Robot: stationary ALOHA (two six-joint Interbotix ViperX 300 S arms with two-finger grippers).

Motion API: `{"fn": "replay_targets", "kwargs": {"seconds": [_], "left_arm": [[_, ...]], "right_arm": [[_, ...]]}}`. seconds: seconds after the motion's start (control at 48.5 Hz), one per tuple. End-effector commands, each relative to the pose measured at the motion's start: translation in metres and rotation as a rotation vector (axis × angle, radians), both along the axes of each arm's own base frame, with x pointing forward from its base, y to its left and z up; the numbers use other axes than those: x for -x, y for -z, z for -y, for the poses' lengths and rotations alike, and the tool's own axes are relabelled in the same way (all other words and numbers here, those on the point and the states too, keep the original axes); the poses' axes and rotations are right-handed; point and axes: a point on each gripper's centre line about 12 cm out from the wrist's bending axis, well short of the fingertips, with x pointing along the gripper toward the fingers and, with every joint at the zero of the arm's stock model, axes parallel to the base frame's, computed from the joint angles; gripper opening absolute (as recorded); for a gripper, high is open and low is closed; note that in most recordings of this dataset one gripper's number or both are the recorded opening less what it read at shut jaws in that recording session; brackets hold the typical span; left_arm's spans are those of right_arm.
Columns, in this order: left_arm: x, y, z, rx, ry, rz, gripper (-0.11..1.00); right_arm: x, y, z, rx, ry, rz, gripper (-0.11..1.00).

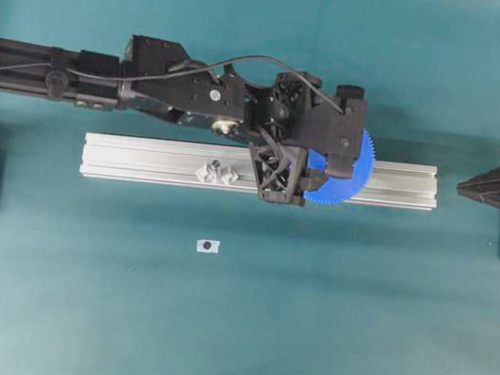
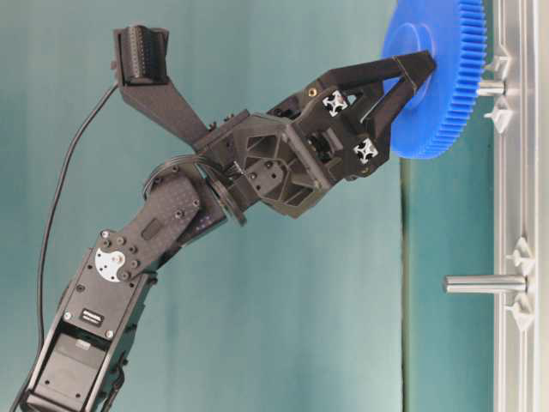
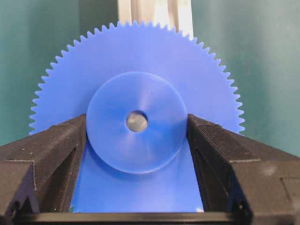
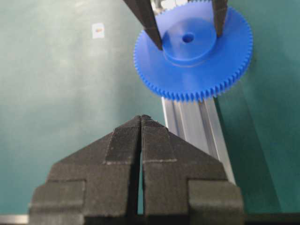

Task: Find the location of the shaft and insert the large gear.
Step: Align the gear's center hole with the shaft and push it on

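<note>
The large gear (image 3: 136, 122) is gripped at its hub by the left claw (image 3: 137, 140), over the aluminium rail (image 1: 146, 160) at centre right of the overhead view, the shaft (image 2: 491, 87) meeting its centre hole. The right claw (image 4: 141, 123) is closed, empty.

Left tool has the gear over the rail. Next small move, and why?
Probably ease the large gear further onto the shaft: the left tool grips its hub, grey metal shows in the centre hole, but a gap remains between gear and rail in the table-level view.

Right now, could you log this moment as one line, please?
left gripper: shut on large gear hub | gear over shaft | right gripper: shut, idle
</note>
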Motion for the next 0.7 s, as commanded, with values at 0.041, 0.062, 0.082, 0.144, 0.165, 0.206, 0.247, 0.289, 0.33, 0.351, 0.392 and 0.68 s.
{"fn": "replay_targets", "kwargs": {"seconds": [0.041,0.062,0.082,0.144,0.165,0.206,0.247,0.289,0.33,0.351,0.392,0.68], "left_arm": [[-0.003,-0.027,-0.015,-0.012,-0.027,0.065,0.73],[-0.003,-0.028,-0.016,-0.012,-0.028,0.067,0.73],[-0.004,-0.029,-0.018,-0.012,-0.032,0.07,0.73],[-0.004,-0.03,-0.02,-0.012,-0.035,0.068,0.73],[-0.004,-0.03,-0.02,-0.012,-0.035,0.065,0.73],[-0.003,-0.028,-0.02,-0.011,-0.034,0.045,0.73],[-0.002,-0.028,-0.019,-0.008,-0.035,0.033,0.73],[-0.001,-0.027,-0.019,-0.007,-0.036,0.025,0.73],[-0.001,-0.026,-0.019,-0.007,-0.036,0.024,0.73],[-0.001,-0.027,-0.019,-0.008,-0.034,0.025,0.73],[-0.001,-0.024,-0.019,-0.009,-0.033,0.021,0.73],[-0.002,-0.021,-0.034,-0.008,-0.062,0.014,0.73]], "right_arm": [[-0.002,-0.004,0.001,-0.007,0.008,0.026,-0.01],[-0.002,-0.005,0.001,-0.007,0.008,0.028,-0.01],[-0.003,-0.005,0.001,-0.007,0.008,0.029,-0.01],[-0.003,-0.005,0.001,-0.007,0.008,0.036,-0.01],[-0.003,-0.005,0.001,-0.007,0.008,0.036,-0.01],[-0.003,-0.006,0.001,-0.008,0.008,0.037,-0.01],[-0.003,-0.005,0.001,-0.007,0.008,0.036,-0.01],[-0.003,-0.005,0.001,-0.007,0.008,0.036,-0.01],[-0.003,-0.006,0.001,-0.007,0.008,0.037,-0.01],[-0.003,-0.006,0.001,-0.005,0.008,0.037,-0.01],[-0.003,-0.005,0.001,-0.005,0.008,0.035,-0.01],[-0.003,-0.004,0.001,-0.007,0.008,0.034,-0.01]]}}
